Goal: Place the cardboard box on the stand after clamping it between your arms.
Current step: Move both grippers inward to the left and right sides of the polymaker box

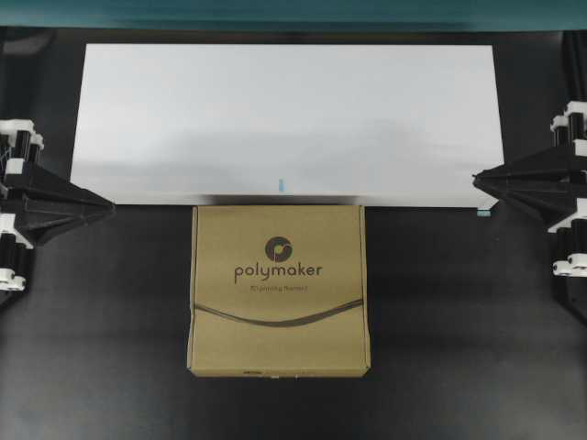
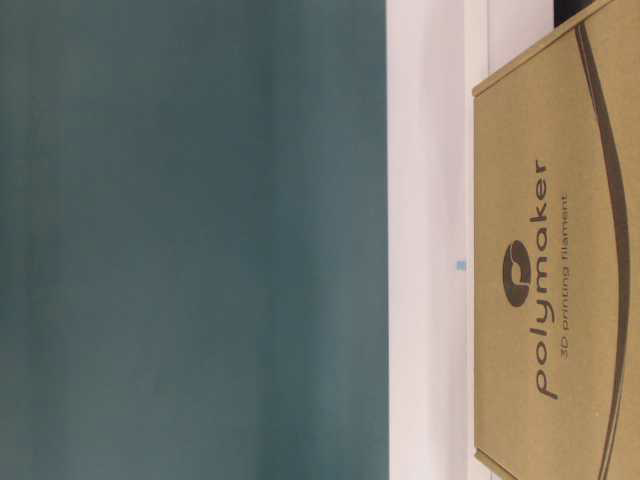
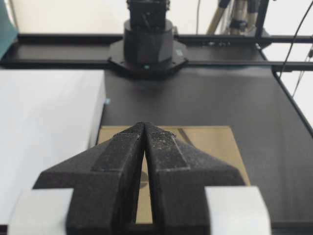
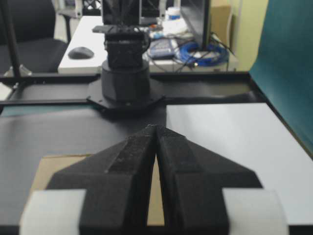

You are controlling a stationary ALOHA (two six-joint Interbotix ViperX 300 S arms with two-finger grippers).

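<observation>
Cardboard box (image 1: 279, 290) lies flat on the black table (image 1: 459, 348), logo side up, centred between both arms. Its far edge sits just beside the near edge of the stand (image 1: 289, 110); contact vs small gap can't be told from overhead. Box is not on the stand.

Stand: white, wide, low, set behind the box, approx centred on the table.

Left gripper (image 1: 110, 206): at left table edge, tip pointing toward centre, well apart from box. Fingers (image 3: 124, 161) pressed together, nothing between them.

Right gripper (image 1: 475, 181): at right edge, tip over the stand's near right corner, well apart from box. Fingers (image 4: 134, 156) closed tip to tip, holding nothing.

Table-level view: box face (image 2: 560, 270) w/ "polymaker" print, stand edge (image 2: 430, 250), teal backdrop (image 2: 190, 240)
</observation>
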